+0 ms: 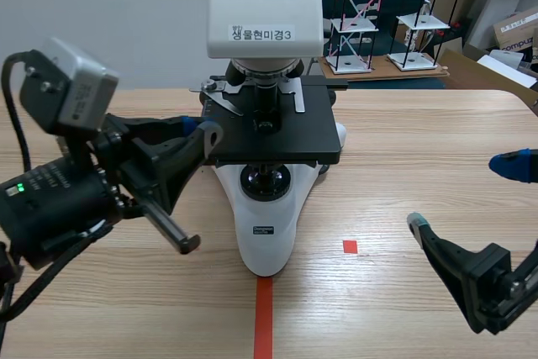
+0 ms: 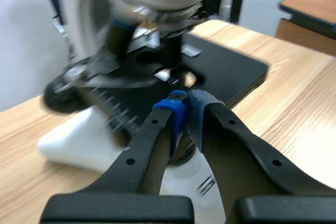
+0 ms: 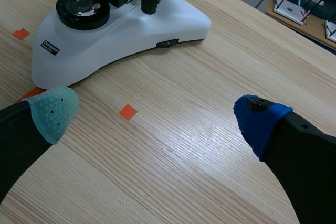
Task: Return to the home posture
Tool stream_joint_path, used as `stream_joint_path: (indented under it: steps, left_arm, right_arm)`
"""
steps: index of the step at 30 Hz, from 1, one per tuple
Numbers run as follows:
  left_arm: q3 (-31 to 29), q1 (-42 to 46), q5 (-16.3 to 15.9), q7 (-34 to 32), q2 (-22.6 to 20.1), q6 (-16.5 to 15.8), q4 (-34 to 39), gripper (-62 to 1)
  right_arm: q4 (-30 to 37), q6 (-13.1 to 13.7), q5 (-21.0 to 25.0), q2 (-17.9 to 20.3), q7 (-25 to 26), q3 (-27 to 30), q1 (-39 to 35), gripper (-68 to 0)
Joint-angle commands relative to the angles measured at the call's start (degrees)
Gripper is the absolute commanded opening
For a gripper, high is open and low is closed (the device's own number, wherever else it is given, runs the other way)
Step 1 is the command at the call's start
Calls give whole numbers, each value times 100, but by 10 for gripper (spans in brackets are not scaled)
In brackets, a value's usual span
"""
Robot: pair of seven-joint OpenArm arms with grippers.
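The white-and-black laboratory microscope (image 1: 269,128) stands mid-way along the light wooden table (image 1: 403,149), and only the left arm is placed close to it. The left gripper (image 1: 208,134) hangs raised at the microscope's left side, with its tips right at the left edge of the black square stage (image 1: 277,136). Whether they touch the stage cannot be told. In the left wrist view its fingers are pressed together, blue pads (image 2: 176,111) meeting with nothing between them. The right gripper (image 1: 462,195) sits low over the table, well to the right of the microscope and nearer the robot. It is spread wide, with only bare wood between its grey-green pad (image 3: 52,109) and its blue pad (image 3: 258,121). Since neither gripper carries anything, no letting go is left to do. The right arm, apart from the microscope, looks at or near its rest place. The left arm appears to have most of the return ahead: it has to back away from the stage without knocking it
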Motion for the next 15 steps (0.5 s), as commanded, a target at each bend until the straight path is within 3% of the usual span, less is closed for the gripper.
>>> stream_joint_path:
  steps: [1,4,15]
  left_arm:
    - [-214,229,-37,-223,-103,-81,107,-583]
    - [-546,614,-35,-468,-219,-291,107,-583]
    - [-1510,1950,245,-1453,-393,-354,107,-583]
  right_arm:
    - [31,-20,83,17,87,63,68,-12]
    - [31,-20,83,17,87,63,68,-12]
    - [31,-20,83,17,87,63,68,-12]
